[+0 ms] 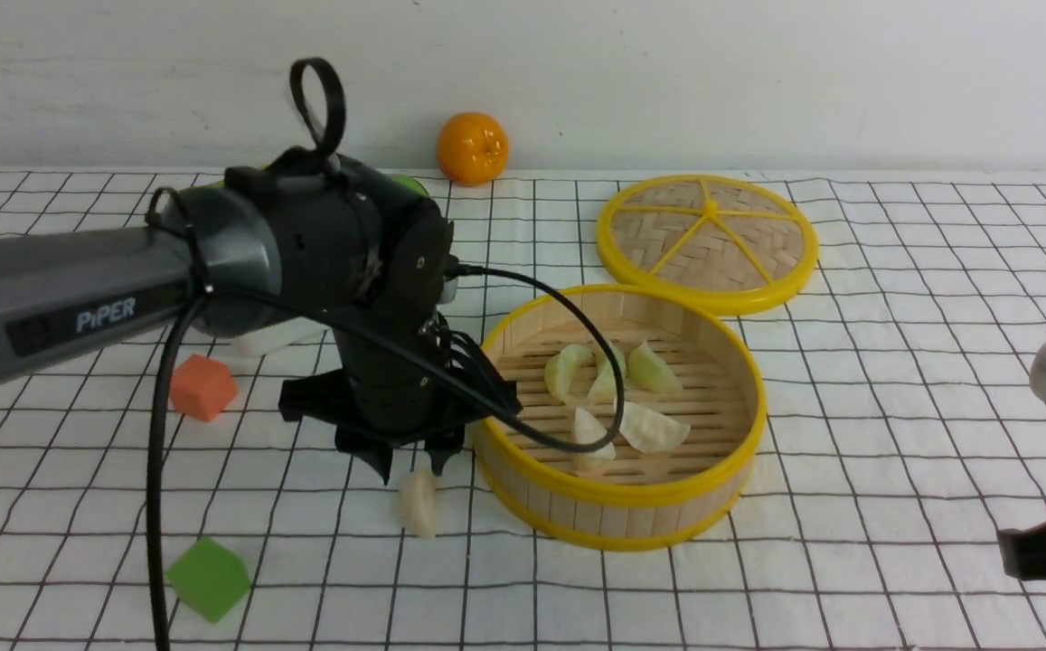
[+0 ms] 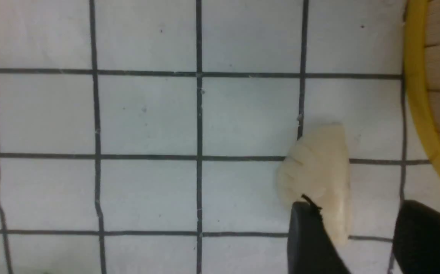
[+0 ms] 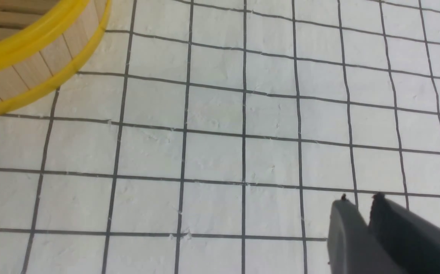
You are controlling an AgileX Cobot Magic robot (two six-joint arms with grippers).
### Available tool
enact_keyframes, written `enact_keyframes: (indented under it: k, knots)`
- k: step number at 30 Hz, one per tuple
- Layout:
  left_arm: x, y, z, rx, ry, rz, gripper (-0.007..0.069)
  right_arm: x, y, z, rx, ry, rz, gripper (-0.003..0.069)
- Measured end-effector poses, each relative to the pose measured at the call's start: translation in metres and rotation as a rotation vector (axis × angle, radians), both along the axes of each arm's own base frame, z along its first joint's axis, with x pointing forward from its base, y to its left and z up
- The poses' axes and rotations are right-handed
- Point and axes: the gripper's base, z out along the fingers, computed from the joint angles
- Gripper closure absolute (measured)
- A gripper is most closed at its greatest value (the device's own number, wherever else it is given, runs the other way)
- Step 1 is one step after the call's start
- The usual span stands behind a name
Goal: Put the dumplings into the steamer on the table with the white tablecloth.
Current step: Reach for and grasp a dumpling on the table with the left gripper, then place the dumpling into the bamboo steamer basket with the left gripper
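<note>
Plain white wall (image 1: pixel 758 81) at back — faint scuffs, even light.

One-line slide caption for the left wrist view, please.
Open left gripper just above a dumpling lying on the gridded white tablecloth, close beside the steamer.

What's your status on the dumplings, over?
Left claw open, just above one dumpling on the cloth beside the steamer. Right claw near shut, empty. Five dumplings inside the steamer. Nothing blocking the lift.
</note>
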Motion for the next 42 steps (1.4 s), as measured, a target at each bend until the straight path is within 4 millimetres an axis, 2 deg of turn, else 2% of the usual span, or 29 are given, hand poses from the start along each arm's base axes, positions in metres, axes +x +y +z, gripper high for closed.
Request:
enact_keyframes:
  k: [2, 5, 7, 8, 9, 15, 18, 22, 23, 24, 25, 27, 29, 31, 37, 40, 42]
  knots:
    - [0.002, -0.001, -0.011, 0.011, 0.021, 0.002, 0.0253, 0.000, 0.000, 0.000, 0.000, 0.000, 0.000, 0.0564]
    - [0.004, -0.002, -0.022, 0.023, 0.039, 0.001, 0.0264, 0.000, 0.000, 0.000, 0.001, -0.001, 0.001, 0.0561]
    - [0.006, -0.003, -0.031, 0.035, 0.050, -0.002, 0.0334, 0.000, 0.000, 0.000, 0.001, -0.001, 0.001, 0.0558]
    - [0.006, -0.003, -0.031, 0.037, 0.050, -0.002, 0.0342, 0.000, 0.000, 0.000, 0.001, -0.001, 0.001, 0.0558]
    - [0.006, -0.003, -0.032, 0.039, 0.049, -0.003, 0.0391, 0.000, 0.000, 0.000, 0.001, -0.001, 0.001, 0.0557]
    - [0.009, -0.003, -0.028, 0.047, 0.031, -0.011, 0.0398, 0.000, 0.000, 0.000, 0.001, -0.001, 0.001, 0.0552]
    - [0.012, -0.003, -0.014, 0.058, 0.005, -0.024, 0.0398, 0.000, 0.000, 0.000, 0.000, 0.000, 0.000, 0.0552]
    - [0.019, -0.006, 0.039, 0.030, -0.092, -0.053, 0.0398, 0.000, 0.000, 0.000, -0.001, 0.001, -0.001, 0.0552]
    - [0.020, -0.006, 0.041, 0.027, -0.098, -0.054, 0.0398, 0.000, 0.000, 0.000, -0.001, 0.001, -0.001, 0.0551]
    - [0.022, -0.009, 0.061, -0.014, -0.127, -0.060, 0.0398, 0.000, 0.000, 0.000, -0.001, 0.001, -0.001, 0.0550]
    - [0.022, -0.012, 0.072, -0.052, -0.139, -0.063, 0.0398, 0.000, 0.000, 0.000, -0.001, 0.001, -0.001, 0.0549]
    - [0.023, -0.019, 0.085, -0.134, -0.151, -0.070, 0.0398, 0.000, 0.000, 0.000, -0.001, 0.001, -0.001, 0.0547]
    - [0.023, -0.028, 0.089, -0.217, -0.135, -0.083, 0.0398, 0.000, 0.000, 0.000, -0.001, 0.001, -0.001, 0.0547]
    - [0.023, -0.031, 0.087, -0.246, -0.119, -0.087, 0.0398, 0.000, 0.000, 0.000, -0.001, 0.001, -0.001, 0.0545]
    - [0.035, -0.043, 0.035, -0.233, 0.011, -0.084, 0.0398, 0.000, 0.000, 0.000, -0.001, 0.001, -0.001, 0.0540]
    - [0.038, -0.045, 0.022, -0.222, 0.035, -0.081, 0.0398, 0.000, 0.000, 0.000, -0.001, 0.001, -0.001, 0.0537]
    - [0.039, -0.046, 0.021, -0.223, 0.030, -0.081, 0.0398, 0.000, 0.000, 0.000, -0.001, 0.001, -0.001, 0.0535]
